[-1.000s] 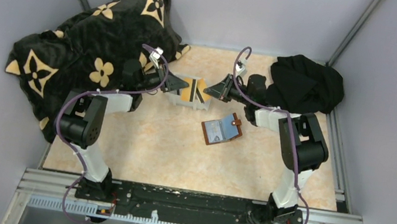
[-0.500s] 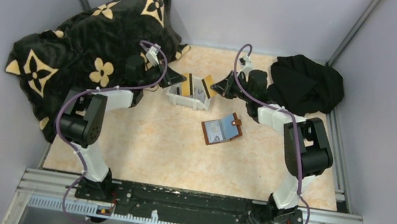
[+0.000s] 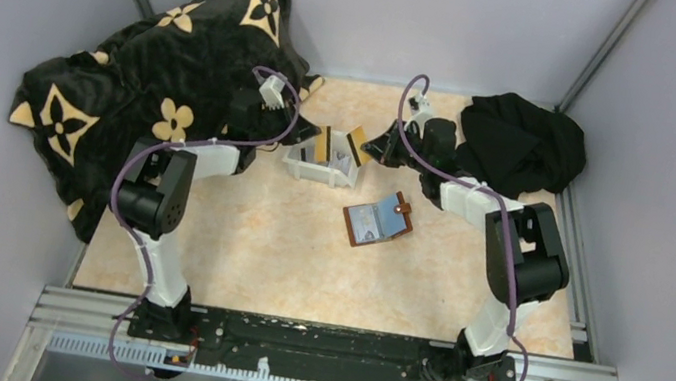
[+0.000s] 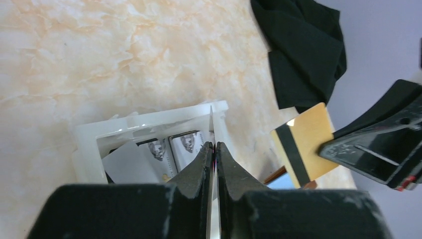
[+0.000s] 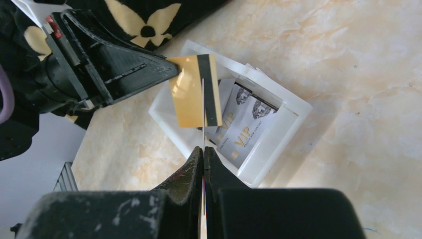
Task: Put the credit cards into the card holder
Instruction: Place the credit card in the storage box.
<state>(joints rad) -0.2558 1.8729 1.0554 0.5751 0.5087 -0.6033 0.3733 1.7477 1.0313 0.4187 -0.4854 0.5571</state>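
The left gripper (image 4: pixel 214 145) is clenched on the left gold card (image 5: pixel 186 94), which is pinched by one edge and held upright in the air above the white tray (image 4: pixel 149 119). A black stripe is seen running across the card's face. The right gripper (image 5: pixel 203 148) is likewise clamped on the right gold card (image 4: pixel 303 142), also striped in black, which is gripped by one edge and carried in the air at the tray's right end.

From each wrist camera the gripper's own card is seen only edge-on, as a thin line between the fingers, while the other arm's card is shown face-on. The two cards are held near each other but apart. The grippers are pointed toward one another from opposite sides of the tray.

The tray is set on the worktop (image 3: pixel 284 253) toward its far edge, roughly midway between the left and right edges. Inside it, grey cards (image 5: pixel 249 124) printed with "VIP" and a small portrait are laid flat and overlapped.

The card holder (image 3: pixel 377 222) is laid open on the worktop. It is placed closer to the near edge than the tray and slightly to the tray's right, apart from it. Both held cards are kept apart from it.

A black blanket with tan flower shapes (image 3: pixel 151 62) is heaped at the far-left corner of the worktop, and a plain black cloth (image 3: pixel 521 142) is bundled at the far-right corner.
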